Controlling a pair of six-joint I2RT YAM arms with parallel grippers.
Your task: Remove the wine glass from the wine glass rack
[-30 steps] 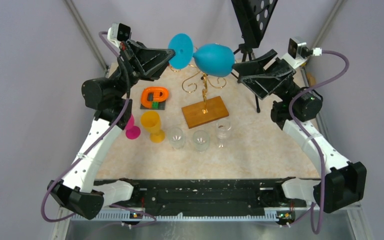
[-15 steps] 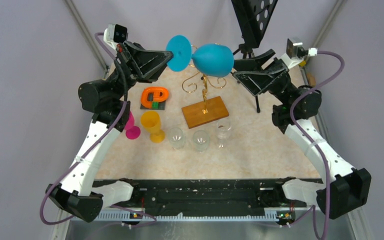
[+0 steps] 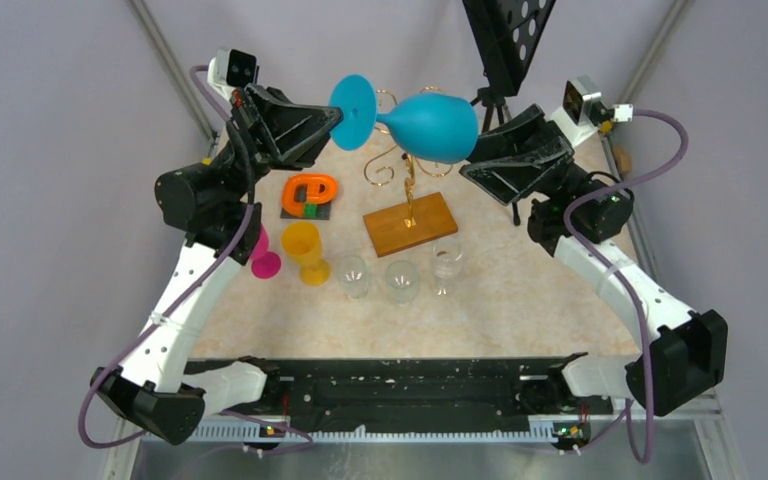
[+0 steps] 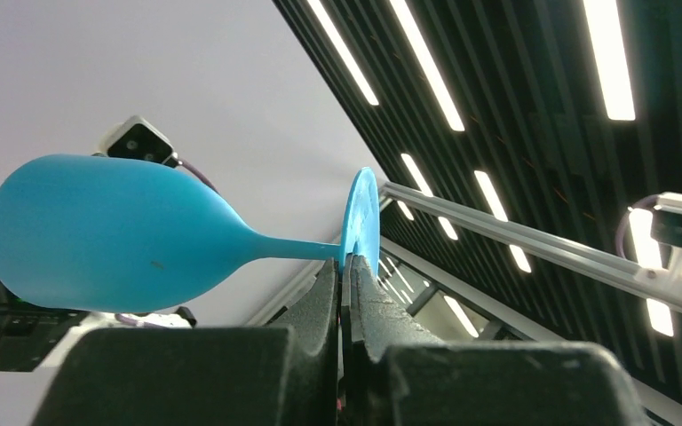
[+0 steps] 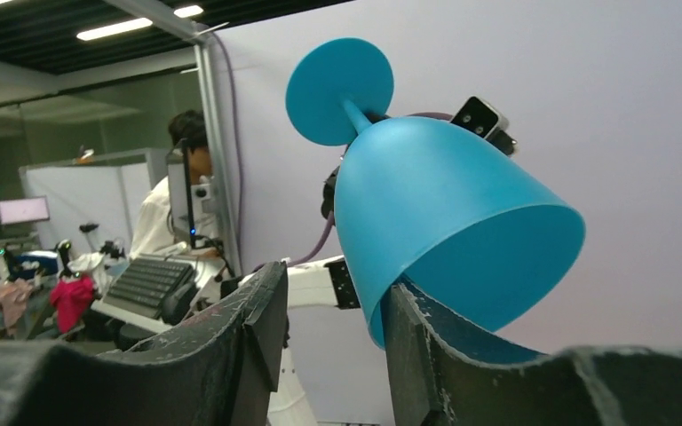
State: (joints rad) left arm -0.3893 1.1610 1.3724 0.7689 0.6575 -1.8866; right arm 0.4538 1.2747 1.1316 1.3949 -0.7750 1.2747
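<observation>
While the left gripper (image 4: pixel 348 271) pinches its foot, the blue wine glass (image 3: pixel 430 122) lies sideways in the air above the rack (image 3: pixel 410 222); right gripper (image 5: pixel 333 288) jaws spread at the bowl rim, possibly touching

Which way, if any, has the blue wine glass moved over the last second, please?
Yes: the wine glass has turned, its bowl edging right toward the black tripod and its foot left.

no writing, label, brand, number or sign is legible in any view.
</observation>
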